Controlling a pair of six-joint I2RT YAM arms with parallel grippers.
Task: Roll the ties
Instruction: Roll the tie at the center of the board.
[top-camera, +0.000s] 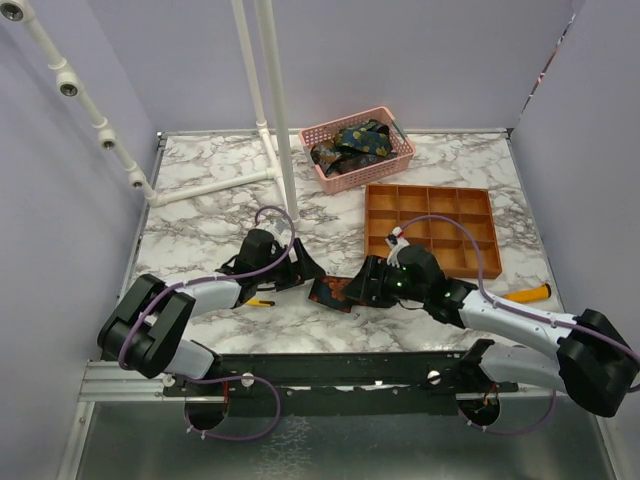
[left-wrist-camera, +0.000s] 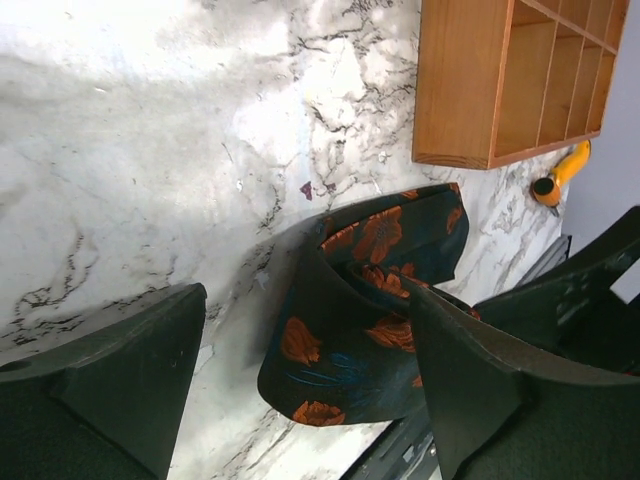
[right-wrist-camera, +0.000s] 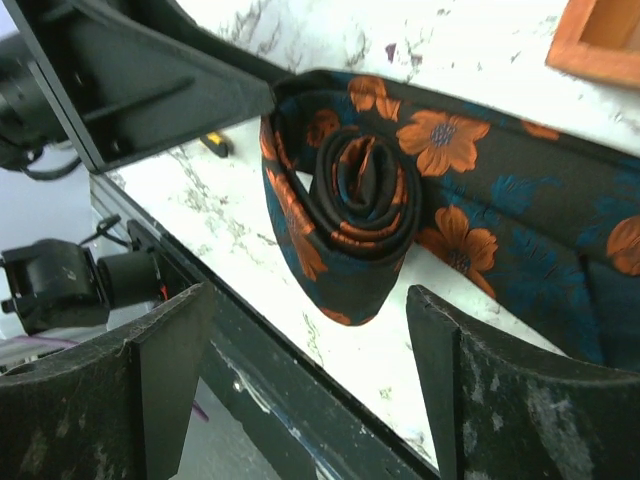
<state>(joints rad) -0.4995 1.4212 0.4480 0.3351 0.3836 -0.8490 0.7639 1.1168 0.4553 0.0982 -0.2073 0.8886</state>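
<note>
A dark tie with orange flowers (top-camera: 328, 292) lies near the table's front edge, between my two grippers. Seen from the right wrist, one end is wound into a tight roll (right-wrist-camera: 355, 200) standing on its edge, and the tail (right-wrist-camera: 530, 200) runs off to the right. My left gripper (left-wrist-camera: 305, 290) is open around the roll (left-wrist-camera: 350, 330): its right finger (left-wrist-camera: 500, 400) overlaps the fabric, while the left finger (left-wrist-camera: 110, 380) stands apart from it. My right gripper (right-wrist-camera: 310, 291) is open above the tie, with the roll centred ahead of its fingers. More ties (top-camera: 350, 143) fill the pink basket.
The pink basket (top-camera: 360, 172) stands at the back centre. An orange compartment tray (top-camera: 470, 272) sits right of centre. An orange-handled screwdriver (top-camera: 527, 294) lies by the right arm and a yellow one (top-camera: 258, 301) by the left arm. White pipe uprights (top-camera: 270, 100) rise at the back left.
</note>
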